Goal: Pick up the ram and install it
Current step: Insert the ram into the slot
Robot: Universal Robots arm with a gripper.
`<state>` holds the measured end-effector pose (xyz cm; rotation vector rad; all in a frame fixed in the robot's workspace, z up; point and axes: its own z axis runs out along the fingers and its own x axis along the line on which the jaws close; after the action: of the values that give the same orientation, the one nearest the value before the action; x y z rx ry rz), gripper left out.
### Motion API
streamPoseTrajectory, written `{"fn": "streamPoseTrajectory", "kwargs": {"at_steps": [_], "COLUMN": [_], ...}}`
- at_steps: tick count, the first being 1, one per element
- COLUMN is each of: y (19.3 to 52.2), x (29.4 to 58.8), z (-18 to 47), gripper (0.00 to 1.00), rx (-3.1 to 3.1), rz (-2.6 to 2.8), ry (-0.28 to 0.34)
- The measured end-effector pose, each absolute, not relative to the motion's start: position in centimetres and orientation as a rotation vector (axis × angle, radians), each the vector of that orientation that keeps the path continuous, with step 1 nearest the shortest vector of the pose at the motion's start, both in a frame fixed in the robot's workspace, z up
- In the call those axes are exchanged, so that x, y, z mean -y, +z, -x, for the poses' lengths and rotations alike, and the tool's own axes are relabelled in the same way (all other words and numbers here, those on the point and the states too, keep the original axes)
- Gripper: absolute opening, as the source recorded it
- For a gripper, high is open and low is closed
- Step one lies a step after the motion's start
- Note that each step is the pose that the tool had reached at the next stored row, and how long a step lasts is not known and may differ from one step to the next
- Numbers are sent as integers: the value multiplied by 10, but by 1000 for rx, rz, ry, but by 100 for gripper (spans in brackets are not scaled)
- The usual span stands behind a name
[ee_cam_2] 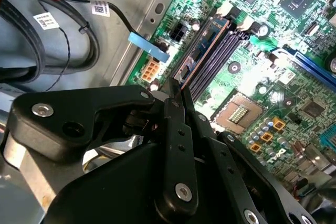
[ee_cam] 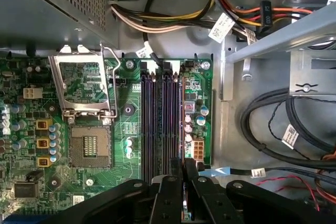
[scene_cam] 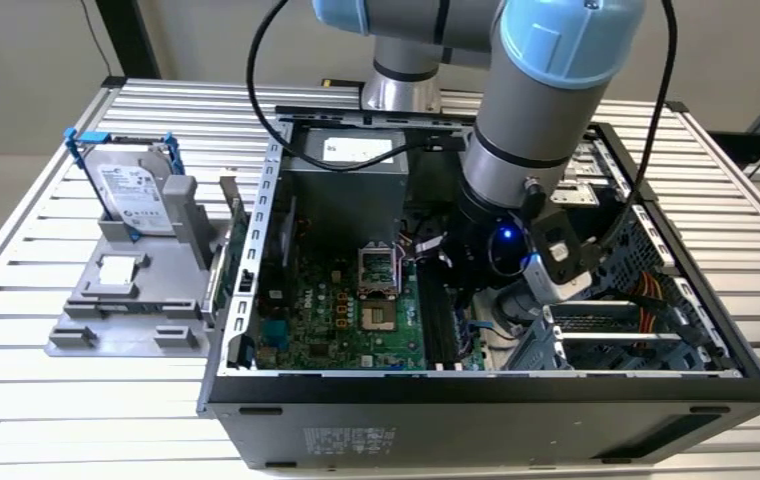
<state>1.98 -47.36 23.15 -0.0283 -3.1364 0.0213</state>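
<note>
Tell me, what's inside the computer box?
Inside the case: a green motherboard with slots, cables, and the gripper over the slots. The arm covers whatever lies beneath it in the exterior view.

The robot's arm (scene_cam: 530, 140) is built of thick silver-grey metal tubes joined by rounded pale-blue plastic caps, with black rubber cables looping along it. A small blue light glows on the dark wrist section (scene_cam: 503, 236), beside a grey box-shaped camera module. The matte black tool (ee_cam_2: 173, 145) has flat, angular linkage plates and narrow fingers (ee_cam: 190, 174), fastened with silver round-headed screws.
</note>
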Motion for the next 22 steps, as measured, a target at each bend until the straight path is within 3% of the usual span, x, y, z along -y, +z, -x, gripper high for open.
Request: {"fn": "streamPoseTrajectory", "kwargs": {"at_steps": [22], "y": [222], "x": [472], "z": [-18], "gripper": [0], "rx": [3135], "rz": [28], "ry": [26]}}
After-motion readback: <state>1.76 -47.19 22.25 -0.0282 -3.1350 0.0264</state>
